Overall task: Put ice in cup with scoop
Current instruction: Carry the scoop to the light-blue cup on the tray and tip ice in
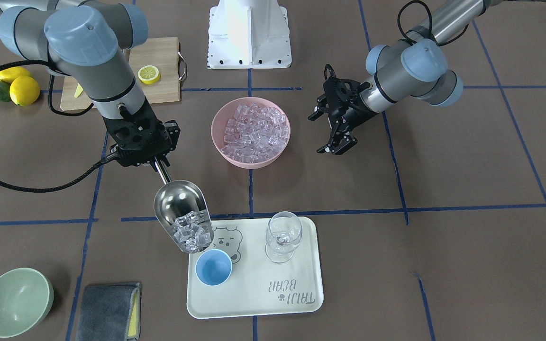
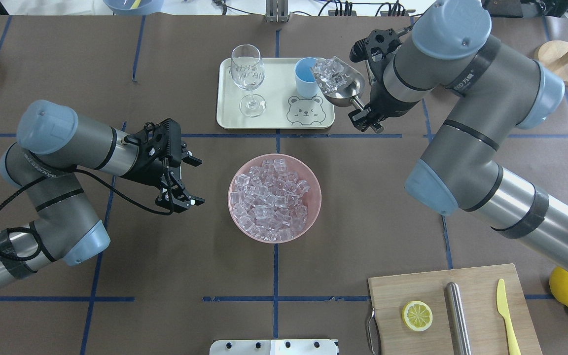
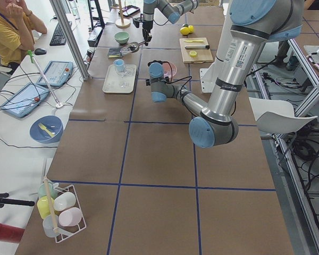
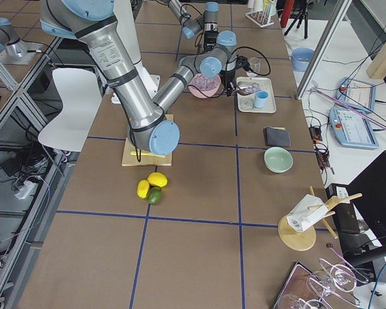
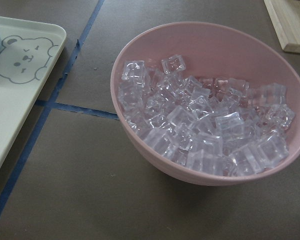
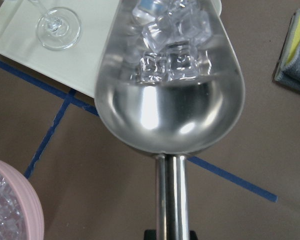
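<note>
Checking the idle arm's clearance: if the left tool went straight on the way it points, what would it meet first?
Probably the pink bowl of ice. The left tool points at it, though its height above the table is unclear.

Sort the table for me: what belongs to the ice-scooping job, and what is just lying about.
In the job: scoop, held by the right gripper; ice in it and in the pink bowl; blue cup on the tray.

Lying about: wine glass, green bowl, grey cloth, cutting board with lemon slice, whole lemons, the open left gripper, idle.
</note>
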{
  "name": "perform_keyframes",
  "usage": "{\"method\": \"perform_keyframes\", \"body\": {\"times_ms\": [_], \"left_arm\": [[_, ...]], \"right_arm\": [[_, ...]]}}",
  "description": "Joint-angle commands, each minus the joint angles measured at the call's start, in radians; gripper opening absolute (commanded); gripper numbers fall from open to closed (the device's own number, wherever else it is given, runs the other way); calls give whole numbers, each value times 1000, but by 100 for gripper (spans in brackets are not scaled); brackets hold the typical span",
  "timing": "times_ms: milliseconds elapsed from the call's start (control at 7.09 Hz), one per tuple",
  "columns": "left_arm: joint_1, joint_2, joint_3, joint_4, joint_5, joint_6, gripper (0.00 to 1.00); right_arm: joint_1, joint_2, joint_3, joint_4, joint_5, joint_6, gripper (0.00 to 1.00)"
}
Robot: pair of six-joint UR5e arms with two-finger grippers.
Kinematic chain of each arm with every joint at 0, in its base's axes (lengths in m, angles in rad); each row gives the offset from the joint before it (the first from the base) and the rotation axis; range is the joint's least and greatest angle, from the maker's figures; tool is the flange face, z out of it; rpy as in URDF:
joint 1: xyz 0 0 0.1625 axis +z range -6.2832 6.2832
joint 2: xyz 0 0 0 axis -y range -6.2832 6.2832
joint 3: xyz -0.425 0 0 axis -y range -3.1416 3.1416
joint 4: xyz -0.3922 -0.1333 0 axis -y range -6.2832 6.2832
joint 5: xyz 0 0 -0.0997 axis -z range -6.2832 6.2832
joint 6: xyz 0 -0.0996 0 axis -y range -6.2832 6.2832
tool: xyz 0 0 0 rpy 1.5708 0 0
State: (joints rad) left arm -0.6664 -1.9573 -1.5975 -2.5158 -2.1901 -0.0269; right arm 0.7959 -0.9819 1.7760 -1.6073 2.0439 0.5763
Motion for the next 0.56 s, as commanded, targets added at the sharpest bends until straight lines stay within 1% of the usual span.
{"method": "perform_keyframes", "body": {"times_ms": [0,141,282,423], "left_arm": [[-1,0,-1,0,0,-1,100],[-1,2,-1,0,0,1,100],[-1,2,-2,0,0,-1,100],[-1,0,-2,0,0,-1,100]], "right_arm": [[26,32,-29,-87,85,-64,0],[43,95,-73,-161,103,-132,0],[67,151,-125,-210,133,-168,0],[77,151,-127,-247,137,-217,0]]}}
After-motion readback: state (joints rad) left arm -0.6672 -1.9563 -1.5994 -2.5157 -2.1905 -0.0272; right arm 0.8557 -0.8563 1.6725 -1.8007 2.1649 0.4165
